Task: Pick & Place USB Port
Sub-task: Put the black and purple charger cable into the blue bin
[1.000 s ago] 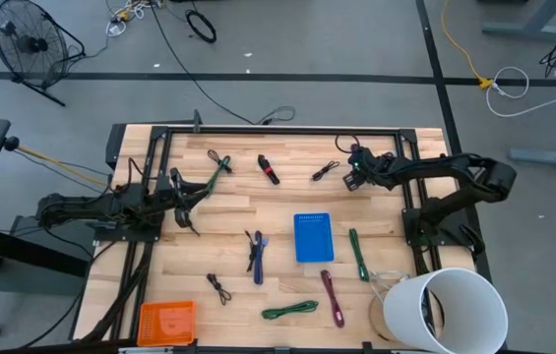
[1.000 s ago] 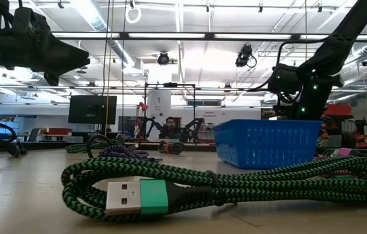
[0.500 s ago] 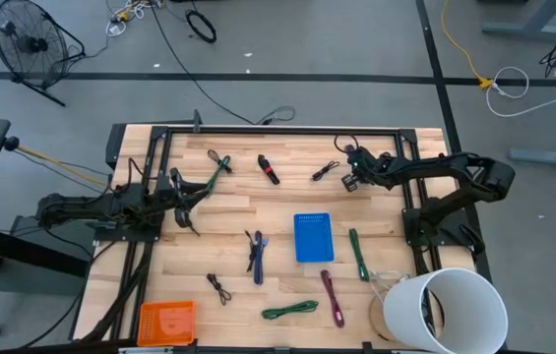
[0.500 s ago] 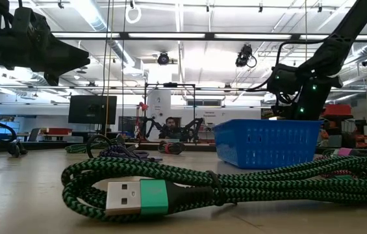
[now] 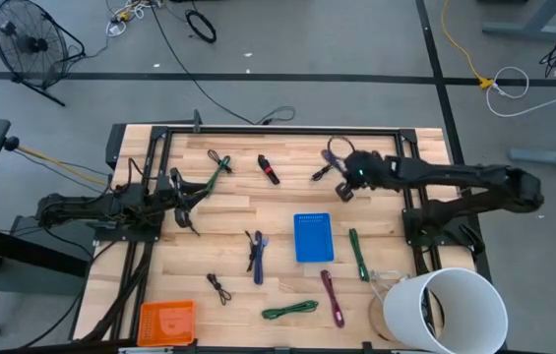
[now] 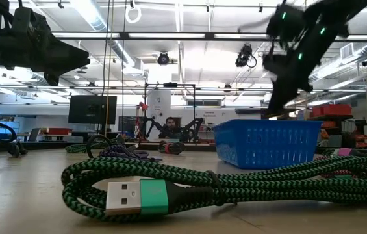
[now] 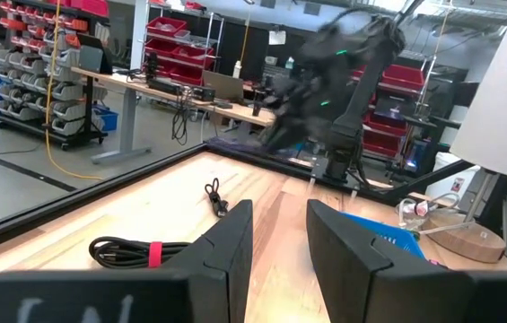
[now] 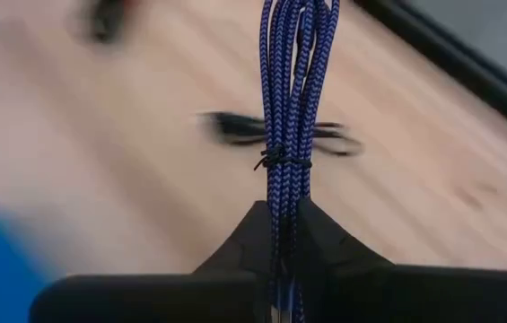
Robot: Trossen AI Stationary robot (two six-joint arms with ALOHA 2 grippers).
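Standing at the table's near right corner, a white open lampshade; the blue basket [image 5: 312, 238] mid-table, contents unclear; right gripper [image 5: 346, 183] pinches the blue braided cable [image 8: 291, 99] aloft beyond it; left gripper [image 5: 185, 200] narrowly parted
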